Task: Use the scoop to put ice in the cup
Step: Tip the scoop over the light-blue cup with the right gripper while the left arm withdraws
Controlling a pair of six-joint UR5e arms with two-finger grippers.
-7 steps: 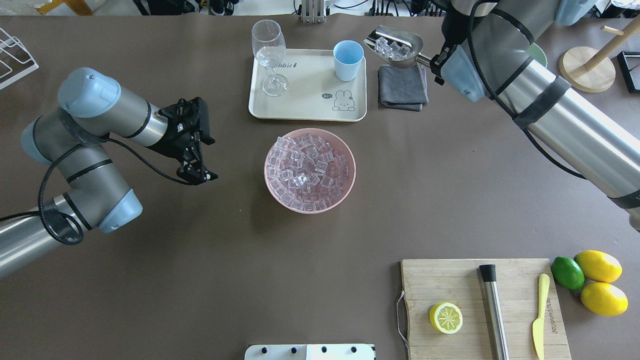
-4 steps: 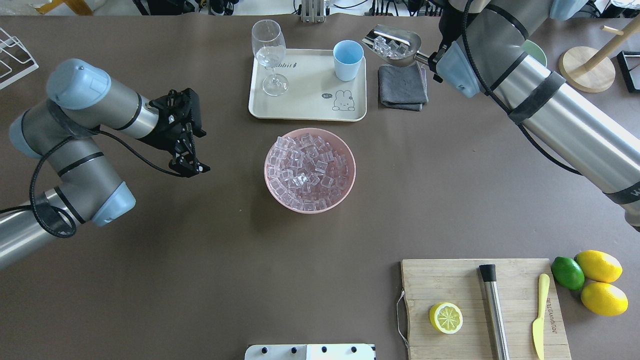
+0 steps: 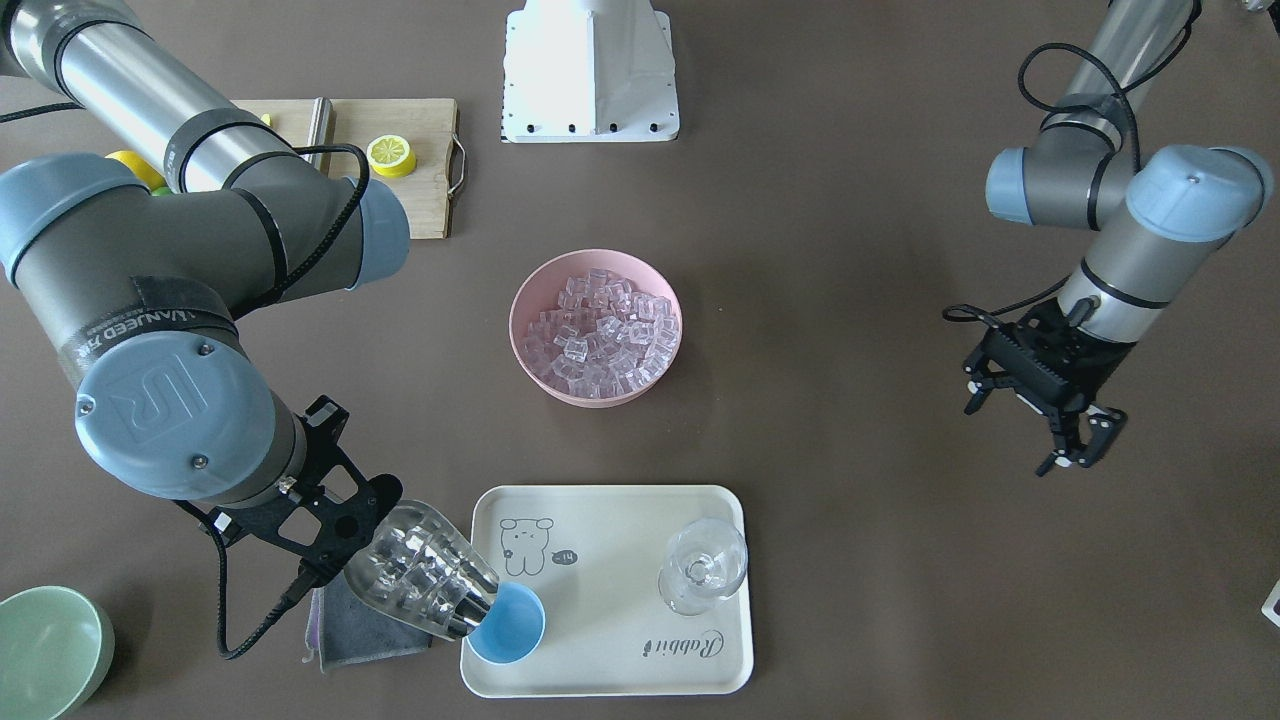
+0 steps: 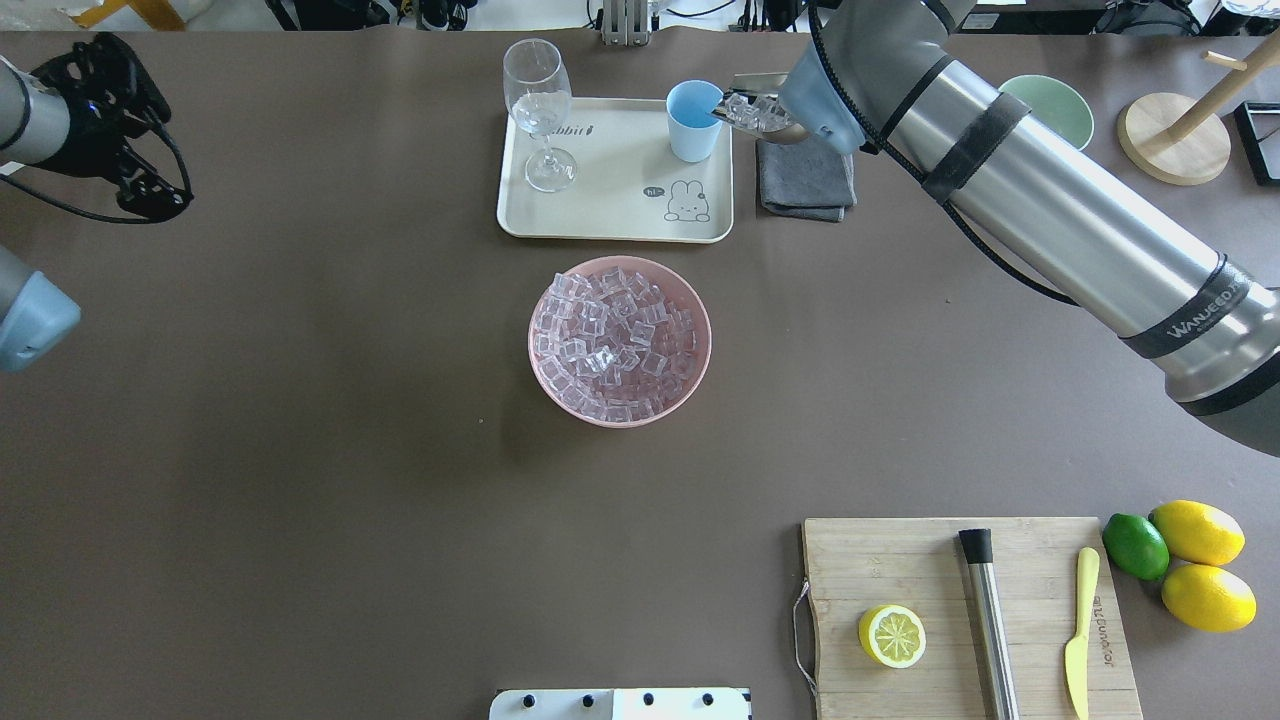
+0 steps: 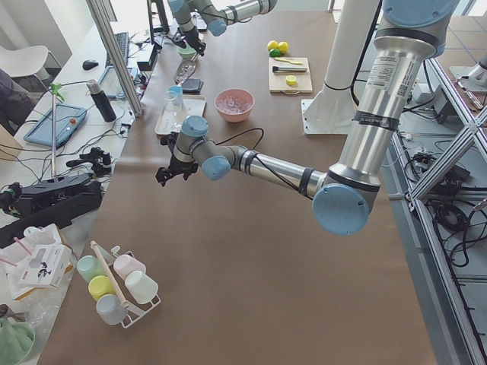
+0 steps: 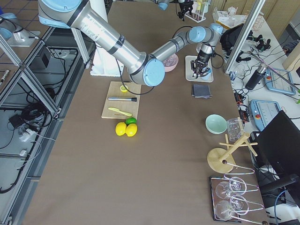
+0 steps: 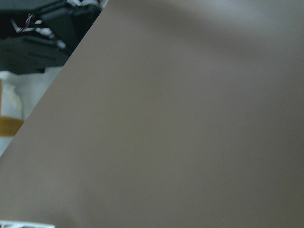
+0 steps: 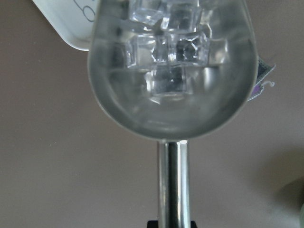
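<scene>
While the left pincer (image 3: 1080, 445) is hanging over the bare desk (image 4: 300, 450) at the far left, its fingers are standing spread and are gripping nothing. Further right, a cream tray (image 4: 600, 215) is lying on the desk and is carrying an upright wine glass (image 4: 540, 110) at its left end. Near the tray, on the robot's side, a pink bowl (image 4: 700, 350) is holding a heap of ice (image 4: 615, 335). The cup (image 4: 695, 125) is standing upright on the tray's right end. The scoop (image 3: 425, 585) is tilting mouth-down toward the cup, its front lip lying over the cup's rim, and several cubes are sitting inside its trough. The right pincer (image 8: 173, 224) is pinching the scoop's thin handle. A grey cloth (image 4: 805, 180) is lying just beside the tray, under the scoop.
</scene>
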